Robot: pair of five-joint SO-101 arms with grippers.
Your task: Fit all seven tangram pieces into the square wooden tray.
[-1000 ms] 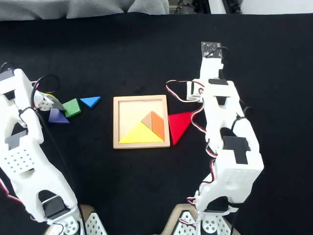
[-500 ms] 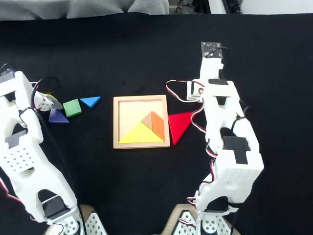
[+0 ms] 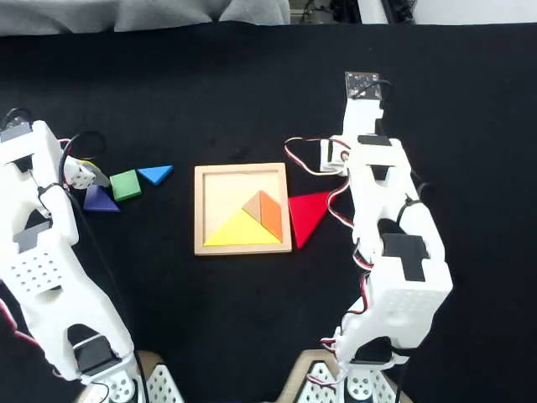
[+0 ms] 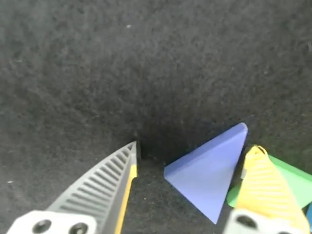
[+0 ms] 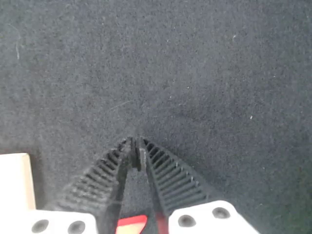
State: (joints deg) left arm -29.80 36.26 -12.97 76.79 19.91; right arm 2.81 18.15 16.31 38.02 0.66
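Square (image 4: 293, 179), green, in plain view just right of left end effector (image 4: 195, 148).

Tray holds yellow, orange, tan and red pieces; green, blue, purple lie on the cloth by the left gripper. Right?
The red triangle is outside the tray: the high view shows it on the cloth beside its right edge. Inside are the yellow triangle, orange piece and tan piece; green square, blue triangle, purple triangle lie by the left gripper.

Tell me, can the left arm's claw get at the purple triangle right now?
Probably yes. The left claw is open, and the purple triangle lies between its fingers with nothing over it, though the green square sits close beside.
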